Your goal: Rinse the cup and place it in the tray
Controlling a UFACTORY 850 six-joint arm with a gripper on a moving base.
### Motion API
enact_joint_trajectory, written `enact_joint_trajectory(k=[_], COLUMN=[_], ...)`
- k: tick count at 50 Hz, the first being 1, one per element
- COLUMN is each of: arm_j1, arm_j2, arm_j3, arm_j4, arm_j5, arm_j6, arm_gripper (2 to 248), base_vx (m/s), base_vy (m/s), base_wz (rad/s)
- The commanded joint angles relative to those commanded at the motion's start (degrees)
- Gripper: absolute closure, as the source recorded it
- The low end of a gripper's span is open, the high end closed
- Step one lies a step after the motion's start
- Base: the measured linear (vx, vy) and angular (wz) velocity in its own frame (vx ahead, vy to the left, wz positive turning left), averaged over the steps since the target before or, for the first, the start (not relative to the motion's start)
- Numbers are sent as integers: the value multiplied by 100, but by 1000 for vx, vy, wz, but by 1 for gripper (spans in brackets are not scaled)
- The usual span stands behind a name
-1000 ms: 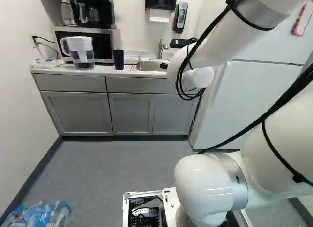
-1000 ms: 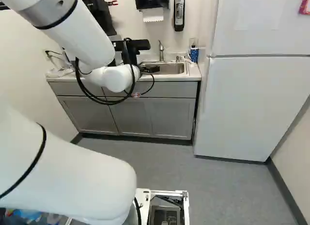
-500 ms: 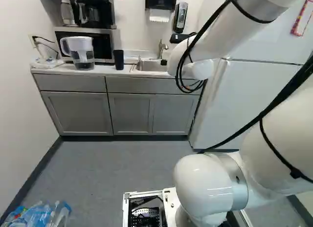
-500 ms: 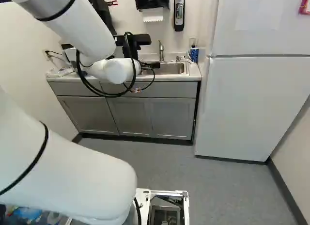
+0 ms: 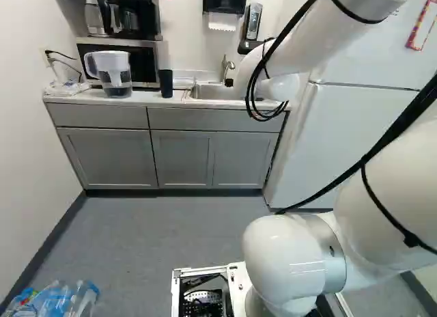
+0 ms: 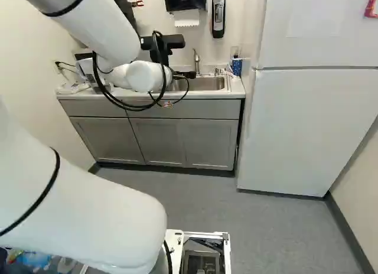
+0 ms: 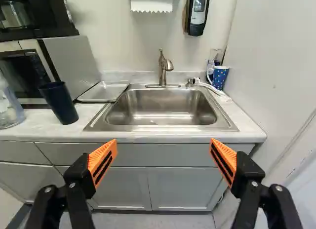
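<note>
My gripper (image 6: 188, 75) is partly hidden behind the arm's wrist, in front of the sink. In the wrist view the gripper (image 7: 163, 142) stands open, with nothing between its orange pads. A dark blue cup (image 5: 166, 83) stands upright on the counter, left of the sink; the wrist view shows the cup (image 7: 60, 102) ahead and to one side of the fingers. Between cup and sink lies a shallow metal tray (image 7: 102, 92). The sink (image 7: 160, 108) and its faucet (image 7: 163, 68) are straight ahead of the gripper. I see nothing in the basin.
Beyond the sink stands a dotted blue mug (image 7: 217, 77) against the side wall. A water pitcher (image 5: 115, 74) and a microwave (image 5: 140, 57) are left of the cup. The fridge (image 6: 301, 132) rises right of the counter. A towel dispenser (image 6: 185, 2) hangs above.
The arm's wrist has risen in both base views, lifting the gripper in front of the sink. The base has stayed where it was, and so has the cup.
</note>
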Motion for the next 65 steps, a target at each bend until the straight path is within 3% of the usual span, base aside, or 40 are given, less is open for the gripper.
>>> enact_joint_trajectory(k=[30,65], arm_j1=[9,20], arm_j2=[-95,-288], arm_j3=[-451,-974], arm_j4=[0,0], arm_j5=[-507,-544], arm_j6=[0,0], arm_gripper=[3,3], base_vx=[0,0], base_vy=[0,0], base_wz=[0,0])
